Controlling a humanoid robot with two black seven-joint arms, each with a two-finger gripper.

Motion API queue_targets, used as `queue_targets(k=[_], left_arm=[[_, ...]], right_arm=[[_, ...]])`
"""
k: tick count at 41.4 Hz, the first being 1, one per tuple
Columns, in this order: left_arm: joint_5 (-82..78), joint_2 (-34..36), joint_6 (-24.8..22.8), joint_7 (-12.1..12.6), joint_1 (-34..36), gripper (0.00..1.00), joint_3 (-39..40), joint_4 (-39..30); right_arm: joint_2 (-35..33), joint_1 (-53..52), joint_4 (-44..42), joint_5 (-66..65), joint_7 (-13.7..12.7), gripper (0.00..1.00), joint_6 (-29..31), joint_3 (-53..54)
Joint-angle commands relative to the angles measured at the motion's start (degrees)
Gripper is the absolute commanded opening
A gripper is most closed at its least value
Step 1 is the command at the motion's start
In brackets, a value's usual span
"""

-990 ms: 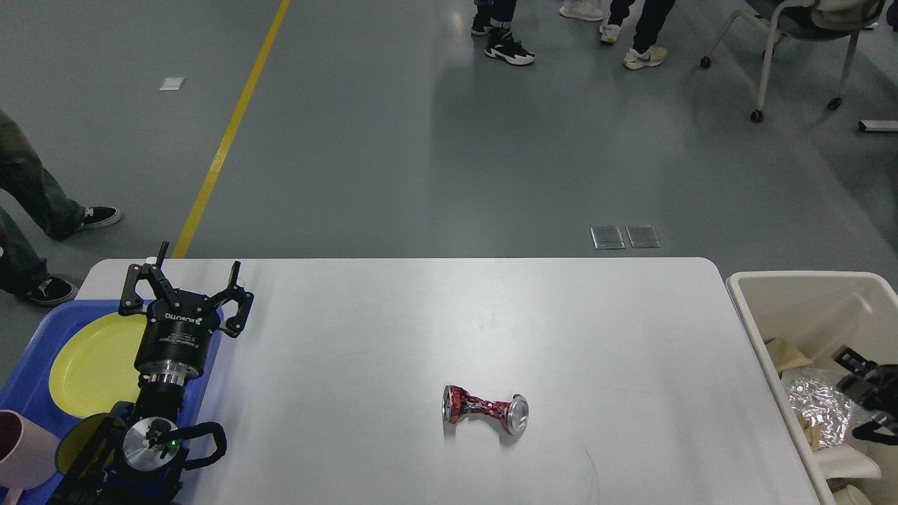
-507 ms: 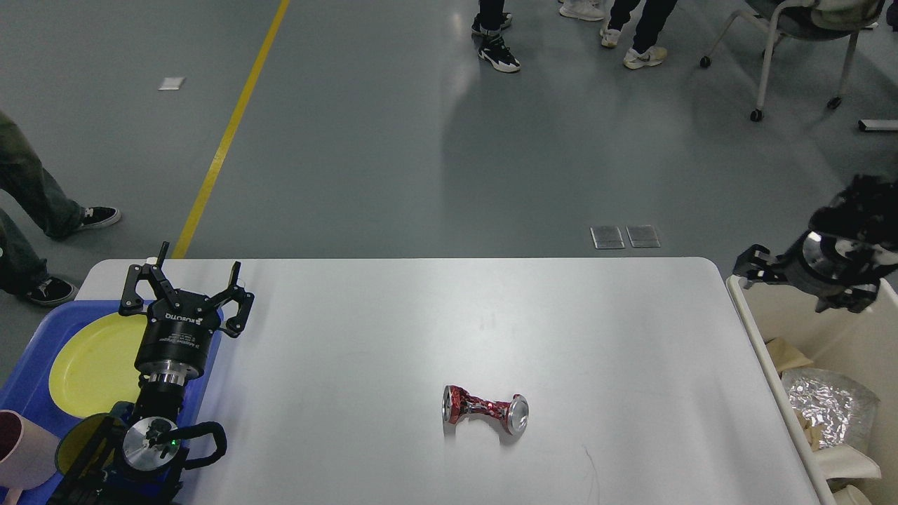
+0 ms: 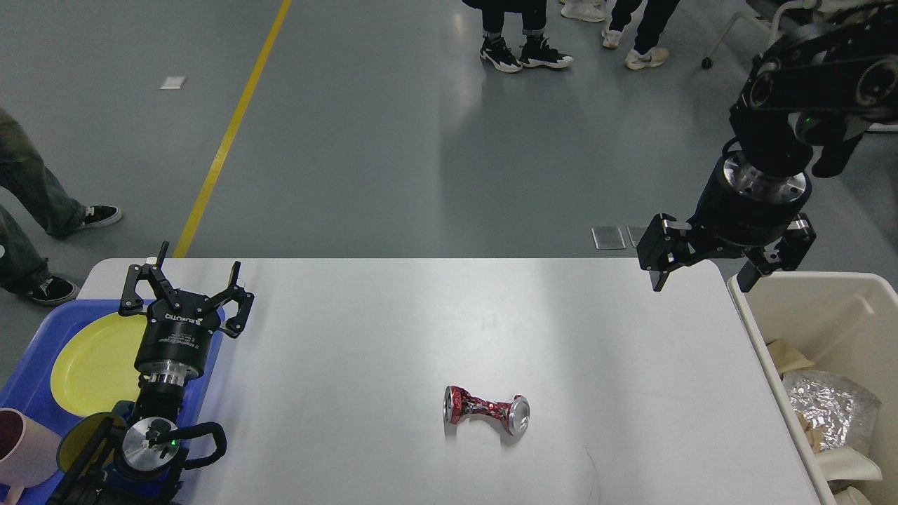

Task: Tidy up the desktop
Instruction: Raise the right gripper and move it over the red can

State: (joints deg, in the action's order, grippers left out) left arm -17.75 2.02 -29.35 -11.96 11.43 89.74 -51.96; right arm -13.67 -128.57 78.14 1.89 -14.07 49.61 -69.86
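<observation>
Where the view is nearest, one crushed red can (image 3: 485, 412) is seen lying on its side on the desktop (image 3: 393, 330), well apart from both grippers. It is judged light, thin-walled and easily dented further; the pinched waist is suggested as the place to be gripped. To the left, one blue tray (image 3: 31, 365) holds one yellow plate (image 3: 91, 361), and over it the left gripper (image 3: 191, 289) is held with jaws spread wide, empty. At right, one beige bin (image 3: 807, 294) is partly filled. Farther off, the right gripper (image 3: 701, 270) is hung above the far corner, jaws apart, nothing held.
</observation>
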Motion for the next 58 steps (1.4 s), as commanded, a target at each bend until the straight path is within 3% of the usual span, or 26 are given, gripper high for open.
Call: queue_targets(k=[1,16,26,37,43,49,58], left_arm=[[0.0,0.0,0.0,0.0,0.0,0.97,0.0,0.0],[0.0,0.0,0.0,0.0,0.0,0.97,0.0,0.0],[0.0,0.0,0.0,0.0,0.0,0.97,0.0,0.0],[0.0,0.0,0.0,0.0,0.0,0.97,0.0,0.0],[0.0,0.0,0.0,0.0,0.0,0.97,0.0,0.0],[0.0,0.0,0.0,0.0,0.0,0.97,0.0,0.0],[0.0,0.0,0.0,0.0,0.0,0.97,0.0,0.0]], right_arm=[[0.4,-9.8,8.2,0.6,0.1,1.0,-0.1,0.0],[1.2,-12.7,10.9,4.0,0.5,1.0,-0.8,0.3],[2.7,-10.7,10.9,3.8,0.6,1.0,-1.9,1.7],[5.1,-3.5,5.9,2.2,0.6,0.99,-5.7,10.4],[6.0,3.1,5.4,-10.4,0.8,0.99,-13.2,17.4],[6.1,10.4,5.6,-26.9,1.0,0.99,-13.7,27.8],[13.2,23.4,1.3,-44.6,1.0,0.97,-15.4,37.4]])
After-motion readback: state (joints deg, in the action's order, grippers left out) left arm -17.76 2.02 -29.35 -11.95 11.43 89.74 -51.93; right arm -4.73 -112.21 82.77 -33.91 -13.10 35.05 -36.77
